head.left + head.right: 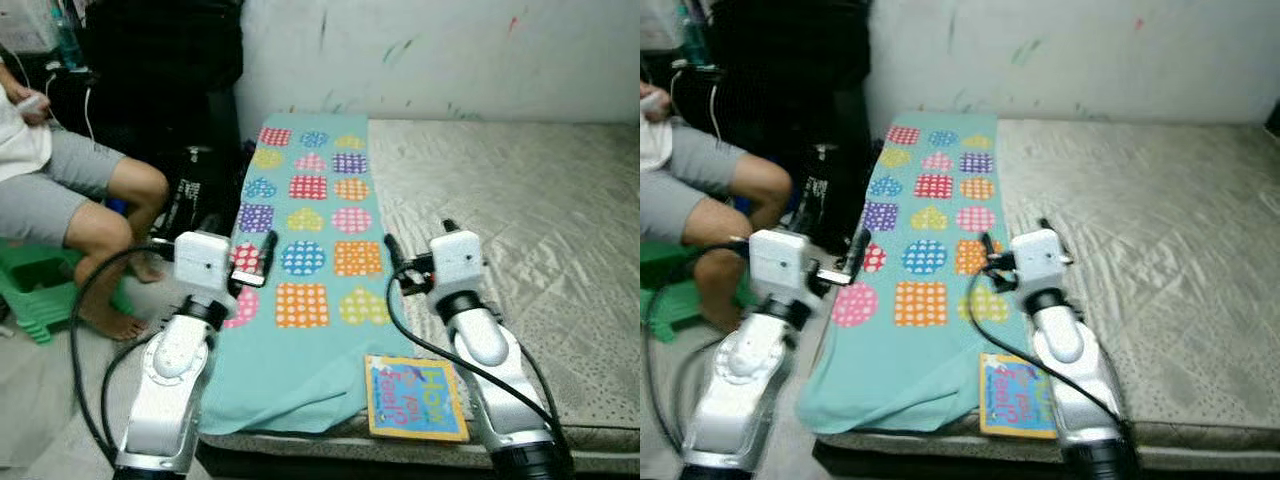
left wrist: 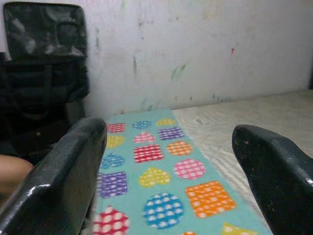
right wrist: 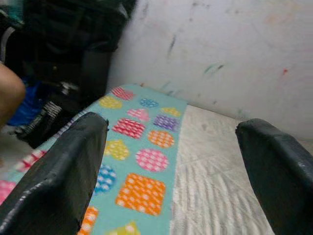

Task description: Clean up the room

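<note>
Both arms were raised over the near end of the mattress [image 1: 520,220]. Left gripper [image 1: 262,258] hovered at centre-left of the head view, above the left margin of the teal blanket [image 1: 300,330]. Right gripper [image 1: 396,262] hovered at centre, over the blanket's right margin. Each wrist view showed the two black fingers standing wide apart with nothing between them.

The blanket, patterned with coloured dotted shapes, lay as a long strip down the left side of the mattress. Its long axis ran from the wall [image 1: 450,50] at the top of the frame toward the lower edge, where its near end drooped over the mattress edge. The strip lay below and ahead of both grippers, passing between them.

A picture book [image 1: 415,398] lay flat at lower centre-right, its left edge touching or slightly overlapping the blanket's near right corner. It sat behind the right gripper's fingertips, beside the right forearm.

Judgement: the right arm was clearly nearer the book, but would need to draw back toward the frame's lower edge to reach it. For the blanket, each arm was placed at its own margin.

A seated person [image 1: 70,200] occupied the upper left, close beside the left gripper and well apart from the right one.
</note>
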You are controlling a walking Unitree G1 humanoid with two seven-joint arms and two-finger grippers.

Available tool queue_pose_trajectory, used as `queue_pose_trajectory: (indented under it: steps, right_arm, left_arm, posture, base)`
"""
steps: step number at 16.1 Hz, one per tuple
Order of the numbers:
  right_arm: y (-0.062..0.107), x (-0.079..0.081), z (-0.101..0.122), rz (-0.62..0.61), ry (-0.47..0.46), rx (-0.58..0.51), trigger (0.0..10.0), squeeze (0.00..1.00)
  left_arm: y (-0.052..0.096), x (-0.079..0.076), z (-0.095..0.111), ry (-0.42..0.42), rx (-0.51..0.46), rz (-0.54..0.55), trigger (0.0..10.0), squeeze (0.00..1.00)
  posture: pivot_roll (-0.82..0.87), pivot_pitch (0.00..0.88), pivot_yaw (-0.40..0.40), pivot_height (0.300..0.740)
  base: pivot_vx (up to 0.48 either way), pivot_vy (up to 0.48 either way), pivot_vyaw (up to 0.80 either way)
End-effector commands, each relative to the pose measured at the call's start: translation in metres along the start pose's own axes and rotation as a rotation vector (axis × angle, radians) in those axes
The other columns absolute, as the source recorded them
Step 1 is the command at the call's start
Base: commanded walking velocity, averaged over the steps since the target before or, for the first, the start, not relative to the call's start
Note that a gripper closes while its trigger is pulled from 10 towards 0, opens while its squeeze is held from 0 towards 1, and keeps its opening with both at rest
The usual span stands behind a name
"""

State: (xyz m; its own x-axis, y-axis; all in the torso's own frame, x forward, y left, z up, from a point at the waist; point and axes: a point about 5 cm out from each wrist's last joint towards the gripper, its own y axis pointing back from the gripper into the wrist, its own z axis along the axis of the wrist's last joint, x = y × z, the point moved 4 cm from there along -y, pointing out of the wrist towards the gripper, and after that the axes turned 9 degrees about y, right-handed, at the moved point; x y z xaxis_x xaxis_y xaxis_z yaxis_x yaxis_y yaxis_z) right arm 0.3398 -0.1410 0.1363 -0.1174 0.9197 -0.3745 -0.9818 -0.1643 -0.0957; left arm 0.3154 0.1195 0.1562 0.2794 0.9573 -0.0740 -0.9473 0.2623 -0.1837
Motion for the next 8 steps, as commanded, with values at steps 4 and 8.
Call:
queue_pose_trajectory:
  steps: [4, 8]
  right_arm:
    - [-0.0018, 0.0005, 0.0044, -0.001, -0.007, -0.016, 10.0, 0.0]
    - [-0.0025, 0.0, 0.0037, 0.0, -0.005, -0.015, 10.0, 0.0]
  left_arm:
    - [-0.0002, 0.0019, 0.0058, -0.013, -0.019, 0.011, 10.0, 0.0]
    - [-0.0014, 0.0011, 0.0051, -0.009, -0.017, 0.01, 10.0, 0.0]
  posture:
    - [-0.02, 0.0, -0.013, 0.74]
    - [-0.02, 0.0, -0.015, 0.74]
  base:
    - [0.0, -0.158, 0.0]
    - [0.0, -0.368, 0.0]
